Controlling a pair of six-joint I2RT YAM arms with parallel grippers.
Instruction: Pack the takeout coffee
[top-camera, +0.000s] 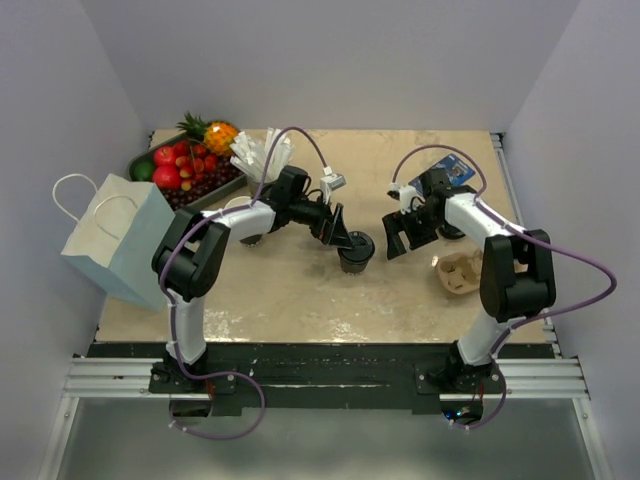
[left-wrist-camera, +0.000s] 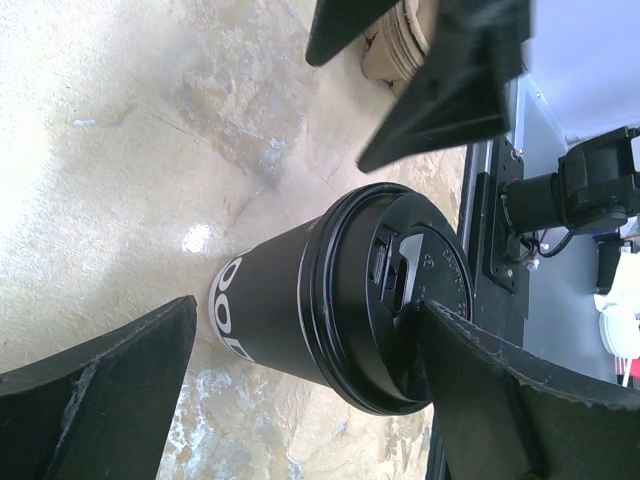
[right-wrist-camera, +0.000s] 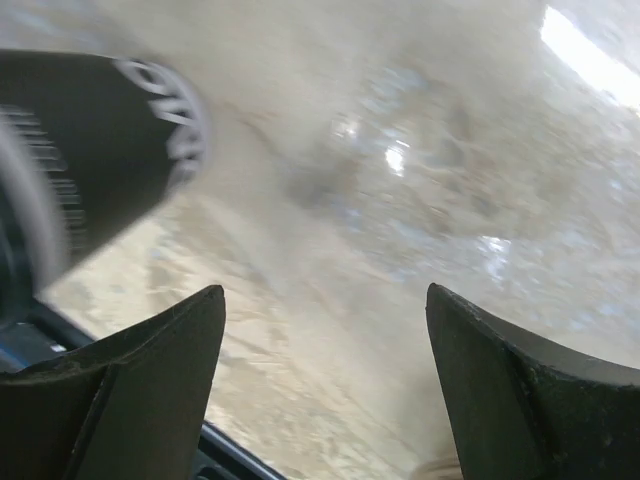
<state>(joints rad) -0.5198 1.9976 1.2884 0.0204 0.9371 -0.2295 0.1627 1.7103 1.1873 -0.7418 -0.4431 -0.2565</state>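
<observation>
A: Takeout coffee (top-camera: 356, 252), location?
B: Upright, lidded, well left of cardboard cup carrier (top-camera: 458, 272).
A: Grippers?
B: Left gripper (top-camera: 343, 238): jaws wide, flanking coffee. Right gripper (top-camera: 403, 241): spread, empty, between coffee and carrier.

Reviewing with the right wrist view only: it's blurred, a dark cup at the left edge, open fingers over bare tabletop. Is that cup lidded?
Observer: Yes. The left wrist view shows the takeout coffee standing upright with its black lid fitted.
Operator: Is the left arm gripping it?
Observer: No. The left gripper is open and straddles the cup; one finger stands well clear of it.
Operator: Anything to pack it into?
Observer: From above, a pale paper bag sits at the left edge of the table.
</observation>
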